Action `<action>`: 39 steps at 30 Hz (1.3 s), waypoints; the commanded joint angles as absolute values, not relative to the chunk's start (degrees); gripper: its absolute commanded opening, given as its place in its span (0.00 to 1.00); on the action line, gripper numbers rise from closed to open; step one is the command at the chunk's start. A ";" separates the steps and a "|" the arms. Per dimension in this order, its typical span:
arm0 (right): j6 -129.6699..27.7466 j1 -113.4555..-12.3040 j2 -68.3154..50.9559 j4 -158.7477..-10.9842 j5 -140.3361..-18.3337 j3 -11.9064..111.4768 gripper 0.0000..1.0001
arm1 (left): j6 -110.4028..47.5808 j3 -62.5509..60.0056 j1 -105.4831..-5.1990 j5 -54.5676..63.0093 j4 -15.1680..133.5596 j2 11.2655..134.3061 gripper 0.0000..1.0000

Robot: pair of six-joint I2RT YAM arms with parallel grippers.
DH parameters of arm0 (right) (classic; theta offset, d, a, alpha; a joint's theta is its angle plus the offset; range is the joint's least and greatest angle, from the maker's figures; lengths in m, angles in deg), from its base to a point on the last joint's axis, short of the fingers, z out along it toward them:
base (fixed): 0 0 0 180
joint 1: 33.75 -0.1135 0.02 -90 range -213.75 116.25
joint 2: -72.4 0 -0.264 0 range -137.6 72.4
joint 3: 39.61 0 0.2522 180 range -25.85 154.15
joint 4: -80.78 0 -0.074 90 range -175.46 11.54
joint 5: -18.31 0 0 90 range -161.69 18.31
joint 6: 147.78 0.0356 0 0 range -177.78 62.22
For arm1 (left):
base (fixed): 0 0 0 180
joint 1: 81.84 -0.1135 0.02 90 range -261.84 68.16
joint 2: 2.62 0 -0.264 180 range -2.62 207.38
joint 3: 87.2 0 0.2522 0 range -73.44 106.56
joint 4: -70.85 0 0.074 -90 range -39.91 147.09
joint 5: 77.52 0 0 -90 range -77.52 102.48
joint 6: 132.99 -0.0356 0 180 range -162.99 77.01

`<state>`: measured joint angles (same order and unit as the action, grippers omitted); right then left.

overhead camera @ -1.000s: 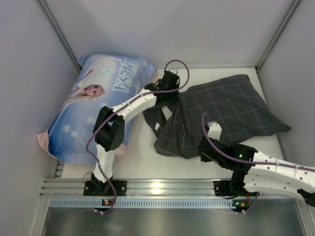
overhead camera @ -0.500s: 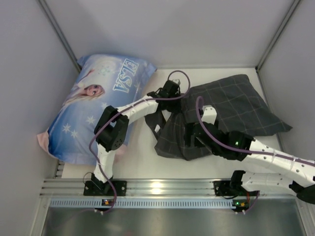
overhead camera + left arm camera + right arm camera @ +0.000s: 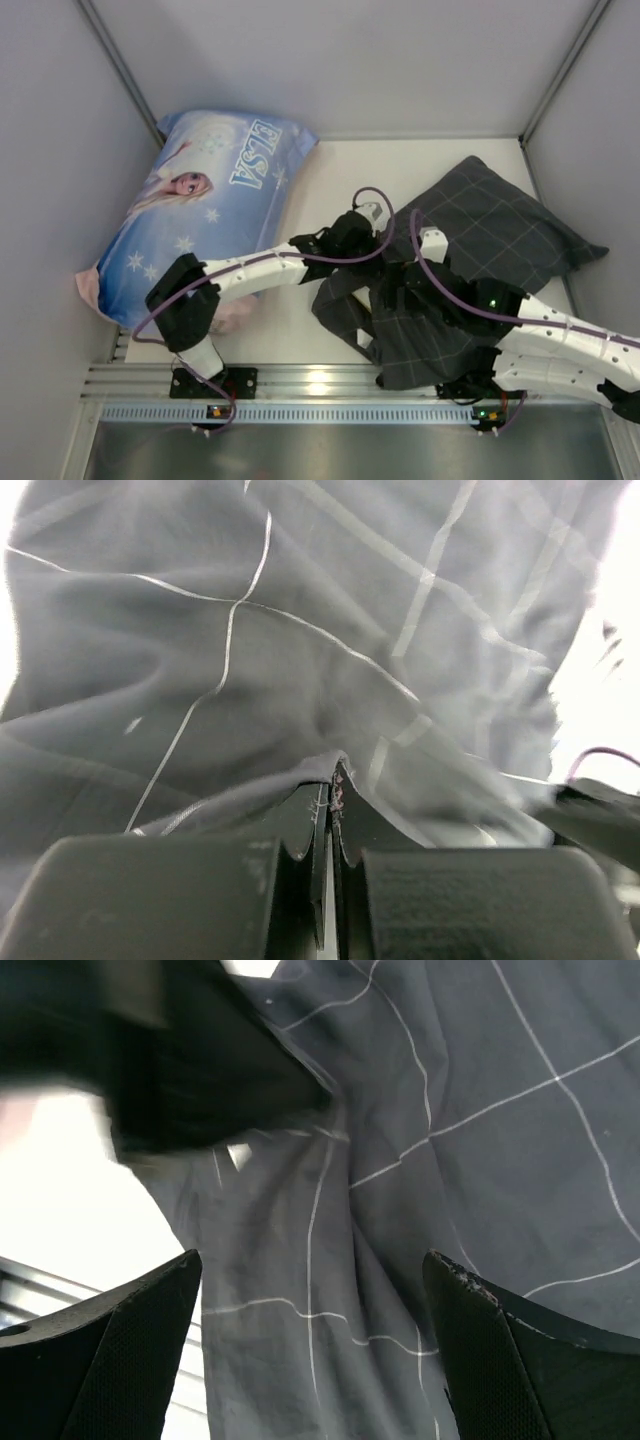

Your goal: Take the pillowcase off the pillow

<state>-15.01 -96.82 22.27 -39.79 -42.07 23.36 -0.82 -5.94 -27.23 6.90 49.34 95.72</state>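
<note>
The dark grey checked pillowcase [image 3: 500,230] lies on the right half of the table, bulging at the far right, its loose end drawn down to the near rail. The pillow is hidden inside it. My left gripper [image 3: 365,240] reaches across from the left and is shut on a fold of the pillowcase [image 3: 250,660]; in the left wrist view the fabric is pinched between the tips of my left gripper [image 3: 332,775]. My right gripper [image 3: 395,290] hovers over the case's loose end. In its wrist view my right gripper [image 3: 315,1270] stands wide open, with only pillowcase [image 3: 480,1160] cloth below.
A larger blue ELSA-print pillow [image 3: 215,190] lies at the far left against the wall. A metal rail [image 3: 320,385] runs along the near edge. Grey walls close in the table on the left, back and right.
My left gripper has pulled the pillowcase's edge toward the near rail, stretching the cloth. My right gripper has opened and moved up over the case's loose end.
</note>
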 commanded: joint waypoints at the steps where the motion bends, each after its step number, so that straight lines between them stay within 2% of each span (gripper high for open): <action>1: -13.75 -96.24 26.16 -40.81 -43.83 22.23 0.87 | -0.80 -7.70 -28.23 10.98 49.10 86.42 0.00; 3: -13.74 -96.16 26.70 -41.07 -44.10 21.00 0.86 | -1.85 -7.00 -29.36 11.34 46.38 85.54 0.00; 9: -21.91 -96.16 23.02 -50.46 -50.86 20.03 0.78 | -1.07 -6.64 -30.42 0.99 47.24 86.68 0.00; 19: -28.94 -96.07 15.72 -51.79 -42.43 22.93 0.82 | -1.33 -9.10 -30.51 -3.86 46.98 80.62 0.00; 25: -32.90 -94.14 14.83 -59.78 -44.01 18.64 0.82 | -1.24 -11.48 -30.42 -3.87 46.11 76.92 0.00; 31: -35.36 -86.58 17.65 -74.99 -57.61 10.82 0.75 | -1.24 -11.04 -30.51 -2.81 45.23 76.83 0.00; 34: -35.10 -85.70 15.37 -76.14 -58.42 10.54 0.59 | -1.24 -9.81 -30.77 -2.02 44.17 77.89 0.00; 35: -34.75 -85.70 15.01 -76.41 -58.51 10.28 0.44 | -1.24 -9.55 -30.86 -2.02 44.09 78.15 0.00; 37: -33.79 -85.70 14.92 -77.37 -58.51 9.14 0.24 | -0.98 -9.37 -31.56 -0.79 43.56 78.15 0.00; 38: -33.26 -85.78 15.27 -77.64 -58.34 8.70 0.04 | -0.80 -9.20 -31.74 -0.35 43.47 78.15 0.00; 39: -32.73 -85.70 16.14 -77.90 -57.99 8.26 0.00 | -0.72 -9.02 -32.00 0.43 43.21 78.15 0.00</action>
<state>-33.79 -86.22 14.93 -71.57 -57.26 9.09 -0.99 -11.20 -30.97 -1.56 43.64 78.30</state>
